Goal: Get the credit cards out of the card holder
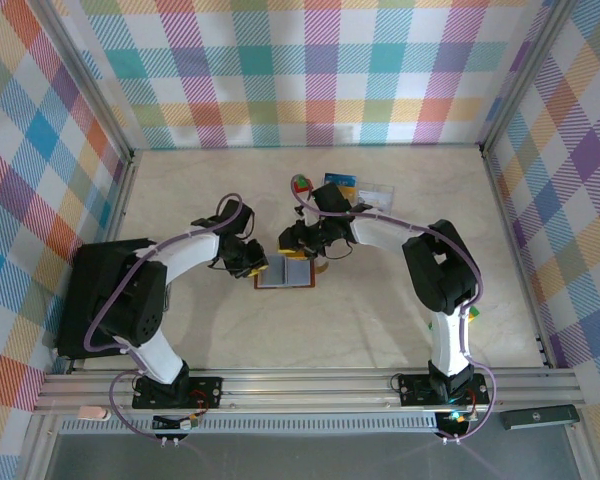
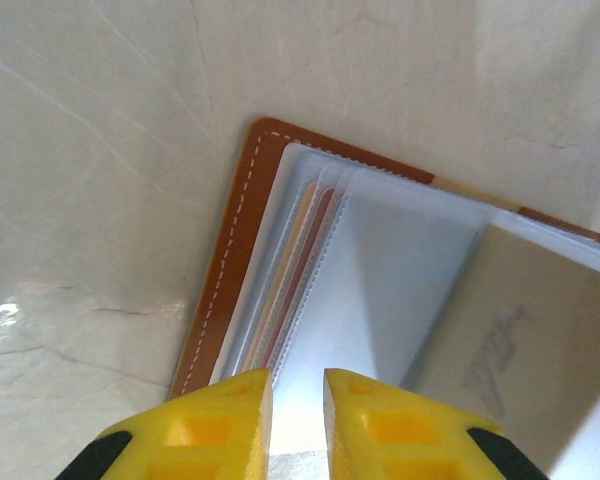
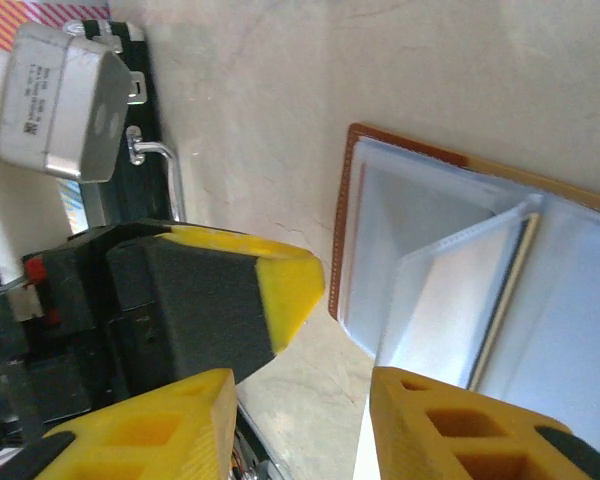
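The card holder (image 1: 285, 272) lies open on the table, brown border (image 2: 235, 250) round bluish clear sleeves. Thin tan and red credit card edges (image 2: 290, 260) show in the stacked sleeves, and a pale tan card (image 2: 540, 330) sits in a raised sleeve. That sleeve (image 3: 450, 290) stands up from the spine with a card edge (image 3: 505, 290) along it. My left gripper (image 1: 252, 262) (image 2: 298, 385) is at the holder's left side, its fingers a narrow gap apart over a flat sleeve, gripping nothing. My right gripper (image 1: 302, 243) (image 3: 302, 378) is open above the holder's far edge, one finger (image 3: 460, 430) over the raised sleeve.
Behind the holder lie a blue-and-yellow card (image 1: 340, 181), a clear plastic box (image 1: 375, 192) and a small red-and-green thing (image 1: 300, 184). A black block (image 1: 95, 295) sits at the left wall. The left arm's finger (image 3: 290, 280) and its grey camera housing (image 3: 65, 110) are close beside my right gripper.
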